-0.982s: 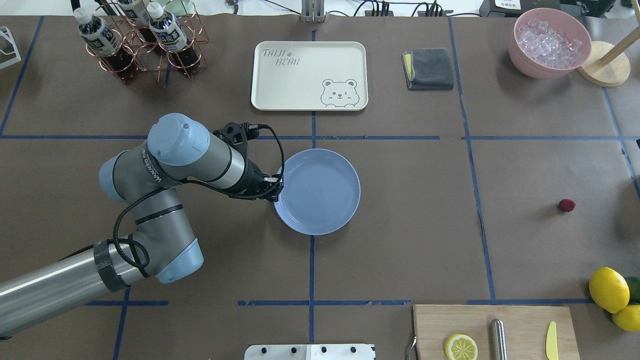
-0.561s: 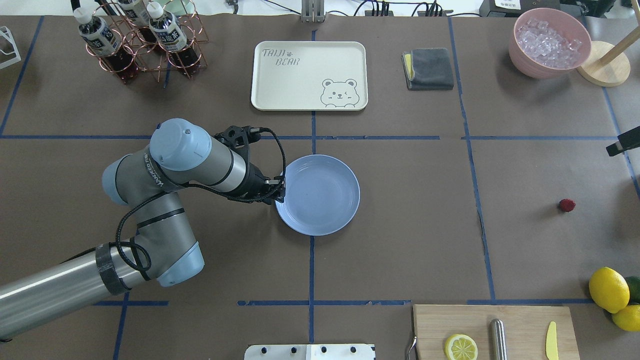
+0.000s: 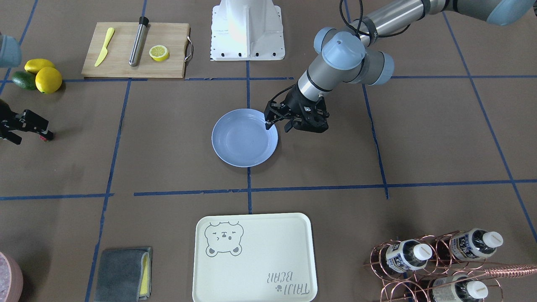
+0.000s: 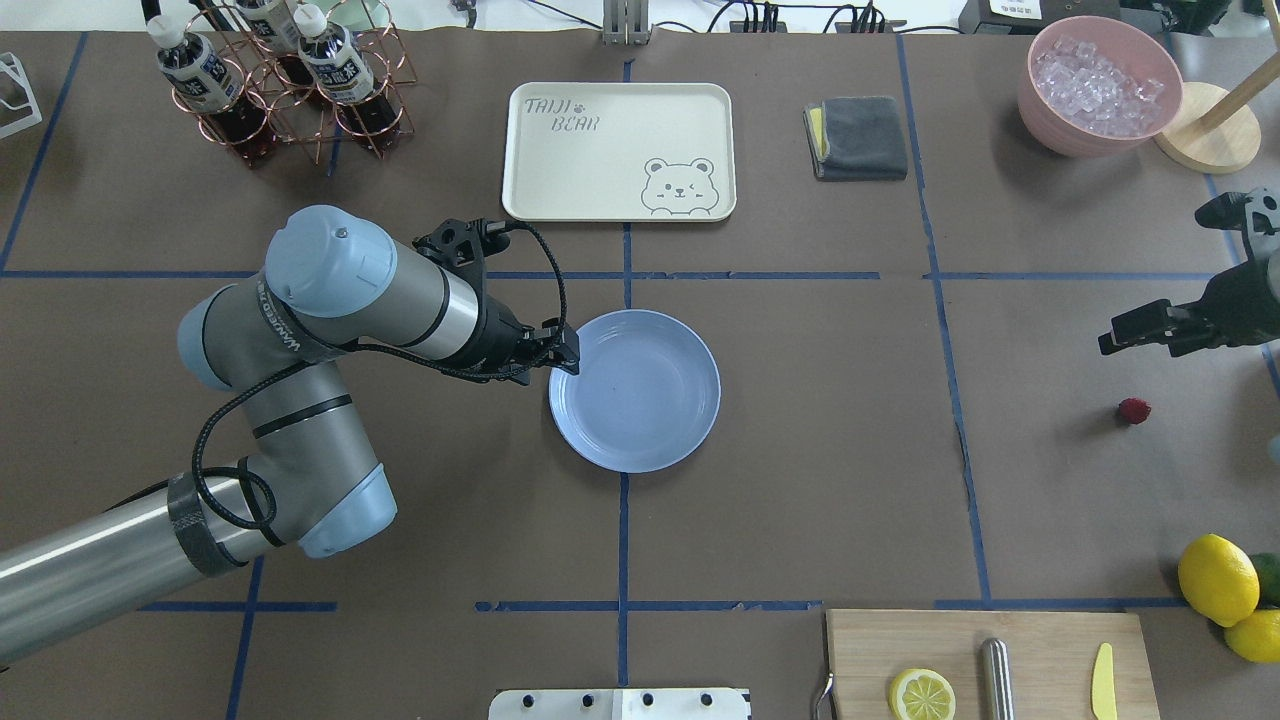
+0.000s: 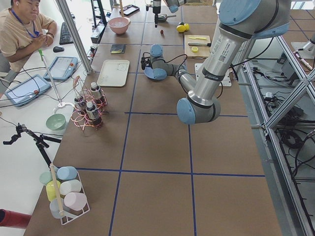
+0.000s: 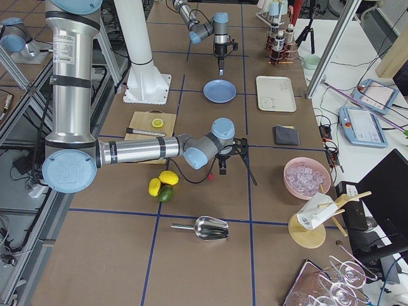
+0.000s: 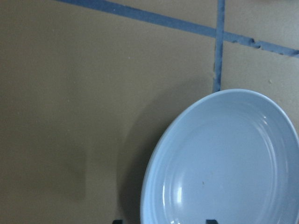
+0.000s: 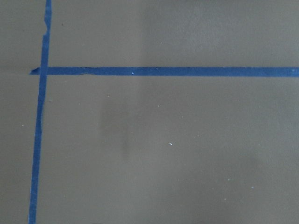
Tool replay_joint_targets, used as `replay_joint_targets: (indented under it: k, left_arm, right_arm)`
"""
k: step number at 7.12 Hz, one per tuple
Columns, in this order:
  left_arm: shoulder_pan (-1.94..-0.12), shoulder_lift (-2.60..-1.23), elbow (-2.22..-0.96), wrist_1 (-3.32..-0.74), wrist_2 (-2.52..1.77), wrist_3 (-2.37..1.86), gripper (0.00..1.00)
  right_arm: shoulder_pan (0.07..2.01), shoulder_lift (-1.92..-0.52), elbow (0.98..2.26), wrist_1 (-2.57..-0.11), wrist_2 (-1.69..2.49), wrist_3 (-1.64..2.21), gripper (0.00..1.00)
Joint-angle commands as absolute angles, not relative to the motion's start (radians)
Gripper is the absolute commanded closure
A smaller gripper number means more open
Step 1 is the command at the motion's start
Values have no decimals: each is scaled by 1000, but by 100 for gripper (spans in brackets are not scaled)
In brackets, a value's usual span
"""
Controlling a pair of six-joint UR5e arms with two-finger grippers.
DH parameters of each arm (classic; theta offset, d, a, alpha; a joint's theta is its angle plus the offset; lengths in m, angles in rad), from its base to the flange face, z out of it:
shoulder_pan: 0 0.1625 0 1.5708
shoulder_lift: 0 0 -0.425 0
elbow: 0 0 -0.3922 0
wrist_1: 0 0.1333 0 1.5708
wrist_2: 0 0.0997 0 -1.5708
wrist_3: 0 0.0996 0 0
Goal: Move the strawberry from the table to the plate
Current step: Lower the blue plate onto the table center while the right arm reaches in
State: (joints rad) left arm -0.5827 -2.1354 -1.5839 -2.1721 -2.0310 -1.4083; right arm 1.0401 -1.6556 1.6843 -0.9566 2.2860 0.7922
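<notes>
The strawberry (image 4: 1133,410), small and dark red, lies on the brown table (image 4: 800,450) at the far right. My right gripper (image 4: 1140,335) hangs above and just behind it, open and holding nothing. The front-facing view shows this gripper (image 3: 29,133) at the left edge, with the strawberry (image 3: 43,138) a red speck by one fingertip. The light-blue plate (image 4: 634,390) rests flat at the table's centre. My left gripper (image 4: 560,355) is open over the plate's left rim. In the left wrist view the plate (image 7: 224,158) sits below, with two fingertips apart at the bottom edge.
Lemons (image 4: 1217,578) and a cutting board (image 4: 1050,640) with a lemon half sit at the front right. The cream bear tray (image 4: 619,150), a grey cloth (image 4: 858,137), a pink bowl of ice (image 4: 1098,85) and a bottle rack (image 4: 280,80) line the far side.
The plate went from lifted in my left gripper to flat on the table, and that gripper let go and drew back. My right gripper came in from the right edge toward the strawberry.
</notes>
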Motion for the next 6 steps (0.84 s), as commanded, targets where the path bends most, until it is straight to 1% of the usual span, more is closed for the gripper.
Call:
replay_joint_targets:
  k: [1, 3, 4, 5, 6]
  left_arm:
    - [-589, -2135, -1585, -2172, -2031, -1410, 34]
    - [-591, -2135, -1586, -2172, -2031, -1410, 33]
    - [-591, -2135, -1588, -2172, -2031, -1410, 33]
    - [-591, -2132, -1588, -2172, -2029, -1410, 33]
    - [-591, -2128, -1592, -2172, -2029, -1410, 33]
  right_arm:
    - [973, -1678, 1643, -940, 2218, 825, 1]
    - [973, -1680, 1605, -940, 2218, 825, 7]
    - [965, -1680, 1594, -940, 2218, 825, 17]
    - [960, -1677, 1594, -940, 2221, 827, 45]
    - [959, -1677, 1594, -940, 2223, 825, 82]
